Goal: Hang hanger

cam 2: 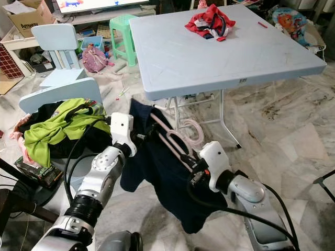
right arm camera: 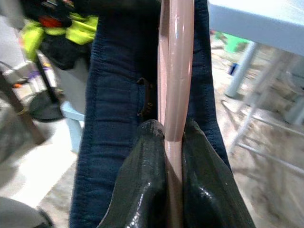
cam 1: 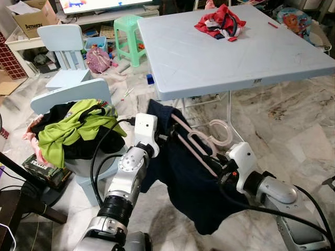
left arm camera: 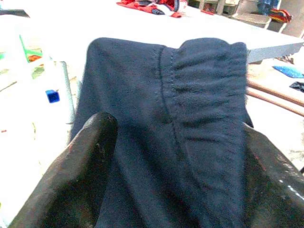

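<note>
Nearest the robot, the right tool [right arm camera: 173,142] reaches inward from a bent arm, fingers pinched tight on the pink hanger [cam 1: 194,148]. Beside it, the left tool [left arm camera: 166,156], arm extended forward, is open around the dark navy garment [cam 1: 188,183] draped over that hanger. Beyond stands the pale blue tabletop [cam 1: 230,57] bearing red clothes [cam 1: 220,22].

A lived-in family home: marble floor [cam 1: 293,120], folding table [cam 1: 209,57], children's chair [cam 1: 63,39], green stool [cam 1: 128,31], scattered toys, clothes heaped on a chair.
</note>
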`<state>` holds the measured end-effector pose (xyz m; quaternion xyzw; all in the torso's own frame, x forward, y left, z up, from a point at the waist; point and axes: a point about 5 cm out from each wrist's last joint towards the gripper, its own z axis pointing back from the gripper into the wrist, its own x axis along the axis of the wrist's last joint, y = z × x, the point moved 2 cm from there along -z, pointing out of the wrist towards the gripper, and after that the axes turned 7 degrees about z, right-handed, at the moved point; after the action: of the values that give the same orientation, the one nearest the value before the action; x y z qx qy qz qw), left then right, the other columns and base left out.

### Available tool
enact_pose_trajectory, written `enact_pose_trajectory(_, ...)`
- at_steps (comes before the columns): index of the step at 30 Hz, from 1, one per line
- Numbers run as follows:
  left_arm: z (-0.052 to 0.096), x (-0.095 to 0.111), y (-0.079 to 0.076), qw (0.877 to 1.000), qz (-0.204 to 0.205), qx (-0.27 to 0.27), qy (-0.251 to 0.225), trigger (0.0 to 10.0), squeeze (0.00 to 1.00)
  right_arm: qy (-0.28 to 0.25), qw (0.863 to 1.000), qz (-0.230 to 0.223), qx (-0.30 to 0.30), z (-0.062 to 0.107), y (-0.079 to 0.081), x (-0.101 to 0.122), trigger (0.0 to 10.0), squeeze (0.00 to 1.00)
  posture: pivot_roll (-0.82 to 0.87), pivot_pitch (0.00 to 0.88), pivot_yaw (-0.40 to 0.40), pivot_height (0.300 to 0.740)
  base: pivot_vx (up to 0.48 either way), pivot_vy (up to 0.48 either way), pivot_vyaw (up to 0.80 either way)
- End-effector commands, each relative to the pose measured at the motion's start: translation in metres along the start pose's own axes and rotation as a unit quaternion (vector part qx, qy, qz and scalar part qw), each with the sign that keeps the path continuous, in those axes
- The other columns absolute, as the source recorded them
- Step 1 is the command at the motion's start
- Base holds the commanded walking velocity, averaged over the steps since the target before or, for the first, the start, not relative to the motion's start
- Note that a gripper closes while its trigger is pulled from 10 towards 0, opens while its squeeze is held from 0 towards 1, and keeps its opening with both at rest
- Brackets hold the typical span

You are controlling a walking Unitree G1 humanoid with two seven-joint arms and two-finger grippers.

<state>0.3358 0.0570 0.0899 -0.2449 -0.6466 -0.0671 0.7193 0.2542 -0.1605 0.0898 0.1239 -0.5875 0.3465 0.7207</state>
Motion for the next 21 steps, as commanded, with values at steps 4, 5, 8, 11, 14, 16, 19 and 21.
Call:
enact_pose_trajectory(4, 0.001, 0.001, 0.003, 1.0, -0.004, 0.004, -0.005, 0.0, 0.0, -0.028, 0.999, 0.014, -0.009, -0.006, -0.002, 0.014, 10.0, 0.0, -0.07, 0.0, 0.043, 0.74, 0.0, 0.0, 0.0)
enact_pose_trajectory(5, 0.001, 0.001, 0.003, 1.0, -0.005, 0.006, -0.006, 0.0, 0.0, -0.028, 1.0, 0.013, 0.0, -0.006, 0.001, 0.013, 10.0, 0.0, -0.07, 0.0, 0.043, 0.74, 0.0, 0.0, 0.0)
enact_pose_trajectory(8, 0.002, -0.002, 0.004, 1.0, -0.008, 0.01, -0.002, 0.0, 0.0, -0.028, 1.0, 0.013, 0.003, -0.004, 0.002, 0.012, 10.0, 0.0, -0.07, 0.0, 0.043, 0.74, 0.0, 0.0, 0.0)
enact_pose_trajectory(11, 0.002, -0.004, 0.005, 1.0, -0.008, 0.013, 0.002, 0.0, 0.0, -0.028, 1.0, 0.013, 0.005, -0.001, 0.002, 0.012, 10.0, 0.0, -0.07, 0.0, 0.043, 0.74, 0.0, 0.0, 0.0)
enact_pose_trajectory(14, 0.002, -0.004, 0.006, 1.0, -0.01, 0.015, 0.003, 0.0, 0.0, -0.028, 0.999, 0.011, 0.012, 0.001, 0.003, 0.013, 10.0, 0.0, -0.08, 0.0, 0.046, 0.74, 0.0, 0.0, 0.0)
enact_pose_trajectory(16, 0.002, -0.004, 0.006, 1.0, -0.011, 0.017, 0.004, 0.0, 0.0, -0.028, 0.999, 0.011, 0.026, 0.003, 0.006, 0.013, 10.0, 0.0, -0.08, 0.0, 0.046, 0.74, 0.0, 0.0, 0.0)
enact_pose_trajectory(19, 0.002, -0.005, 0.016, 0.999, -0.034, 0.041, 0.011, 0.0, 0.0, -0.023, 0.998, 0.007, 0.063, 0.01, 0.013, 0.011, 10.0, 0.0, -0.08, 0.0, 0.044, 0.74, 0.0, 0.0, 0.0)
enact_pose_trajectory(21, 0.003, -0.004, 0.019, 0.998, -0.038, 0.048, 0.01, 0.0, 0.0, -0.021, 0.998, 0.005, 0.067, 0.012, 0.013, 0.01, 10.0, 0.0, -0.08, 0.0, 0.043, 0.74, 0.0, 0.0, 0.0)
